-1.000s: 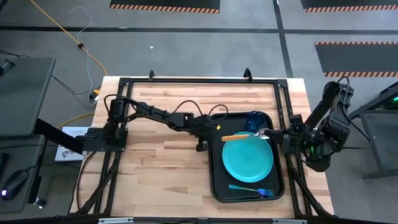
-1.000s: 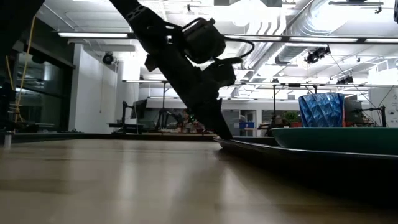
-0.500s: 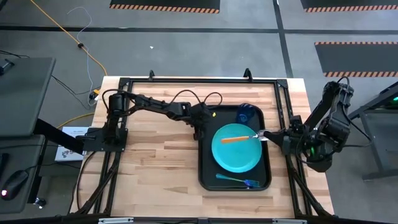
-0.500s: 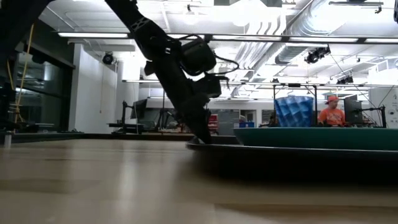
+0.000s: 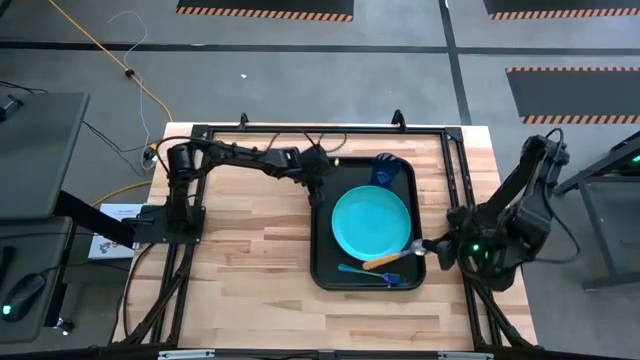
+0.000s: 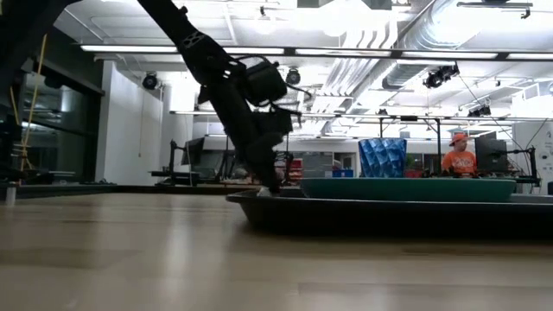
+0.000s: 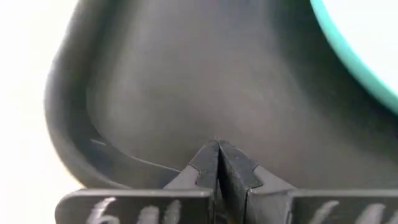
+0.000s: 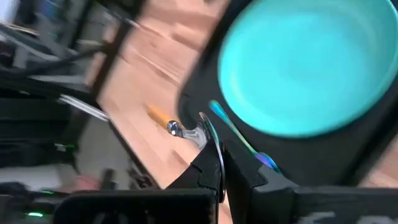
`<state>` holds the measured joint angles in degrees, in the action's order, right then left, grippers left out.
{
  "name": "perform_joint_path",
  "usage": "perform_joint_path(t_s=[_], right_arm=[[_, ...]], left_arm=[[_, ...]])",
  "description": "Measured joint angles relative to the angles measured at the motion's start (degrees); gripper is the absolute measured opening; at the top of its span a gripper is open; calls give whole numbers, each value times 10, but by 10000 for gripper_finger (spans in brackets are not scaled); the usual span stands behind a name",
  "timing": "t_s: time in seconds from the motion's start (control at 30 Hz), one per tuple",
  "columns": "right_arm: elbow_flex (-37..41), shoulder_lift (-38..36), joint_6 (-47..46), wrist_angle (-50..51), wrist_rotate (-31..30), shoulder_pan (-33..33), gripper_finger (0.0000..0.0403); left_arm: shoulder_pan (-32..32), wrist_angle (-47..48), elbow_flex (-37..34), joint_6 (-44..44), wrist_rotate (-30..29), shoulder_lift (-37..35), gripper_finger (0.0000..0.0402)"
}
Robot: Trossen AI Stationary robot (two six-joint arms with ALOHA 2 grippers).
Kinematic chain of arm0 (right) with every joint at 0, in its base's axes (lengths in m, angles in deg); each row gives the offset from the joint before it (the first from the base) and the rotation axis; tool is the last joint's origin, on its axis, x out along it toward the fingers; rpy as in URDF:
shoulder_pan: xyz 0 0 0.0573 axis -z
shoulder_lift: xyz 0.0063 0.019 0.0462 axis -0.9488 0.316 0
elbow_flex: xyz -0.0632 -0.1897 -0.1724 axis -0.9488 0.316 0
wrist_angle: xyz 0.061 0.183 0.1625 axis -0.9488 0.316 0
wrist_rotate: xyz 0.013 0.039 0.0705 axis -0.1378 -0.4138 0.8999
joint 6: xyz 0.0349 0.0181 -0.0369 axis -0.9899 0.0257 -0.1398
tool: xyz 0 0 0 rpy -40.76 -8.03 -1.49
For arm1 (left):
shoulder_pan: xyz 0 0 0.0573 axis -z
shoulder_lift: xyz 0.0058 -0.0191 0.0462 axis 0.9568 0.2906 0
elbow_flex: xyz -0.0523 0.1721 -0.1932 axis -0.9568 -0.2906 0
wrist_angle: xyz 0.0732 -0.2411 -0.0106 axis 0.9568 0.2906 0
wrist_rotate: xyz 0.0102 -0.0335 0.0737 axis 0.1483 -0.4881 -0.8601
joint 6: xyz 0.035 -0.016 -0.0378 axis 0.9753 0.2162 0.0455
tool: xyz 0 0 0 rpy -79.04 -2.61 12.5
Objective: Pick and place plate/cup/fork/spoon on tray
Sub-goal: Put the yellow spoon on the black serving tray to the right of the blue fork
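holding the spoon (image 5: 385, 260) by its metal bowl in the clenched right gripper (image 5: 428, 248), at the tray's (image 5: 322, 262) near right corner, with the orange handle reaching in over the tray just beside the fork (image 5: 358, 270). not being able to tell whether the handle is resting on the tray floor or hanging just above it.

pressing the left gripper (image 5: 318, 192), fingers shut tight together, down at the tray's far left corner against the inside of the rim; not being able to tell whether any of the rim is pinched between them.

seeing the rest already in place: turquoise plate (image 5: 372, 222) filling the middle of the tray, blue cup (image 5: 388, 171) upright in the far corner, fork along the near edge.

risking, probably, these things:
- letting go with the bowl out at the rim, and having the spoon tip or slide off onto the wooden table (image 5: 250, 260).
- dropping the handle across the fork and knocking it askew.
- nudging the tray with the left fingertips while the right is releasing, moving the landing spot out from under the spoon.
- jolting the tray hard enough to topple the light cup.
- pulling the right gripper away before it is fully open and dragging the spoon back out.
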<state>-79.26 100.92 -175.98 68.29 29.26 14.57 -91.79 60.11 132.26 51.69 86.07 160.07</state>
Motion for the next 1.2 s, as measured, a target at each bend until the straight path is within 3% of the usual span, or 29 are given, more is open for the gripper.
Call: perform_joint_path(t_s=[0.17, 0.47, 0.9, 1.2], right_arm=[[0, 46, -44, 29, 44, -5, 0], [0, 102, -142, 64, 46, -53, 0], [1, 190, -154, -47, 55, -84, 0], [1, 197, -154, -58, -69, -87, 0]], left_arm=[[-15, -8, 1, 0, 0, -34, 0], [-9, -46, 9, -8, 16, -124, 0], [68, -176, 10, -161, 122, -268, 0], [133, -297, 10, -237, 122, -298, 0]])
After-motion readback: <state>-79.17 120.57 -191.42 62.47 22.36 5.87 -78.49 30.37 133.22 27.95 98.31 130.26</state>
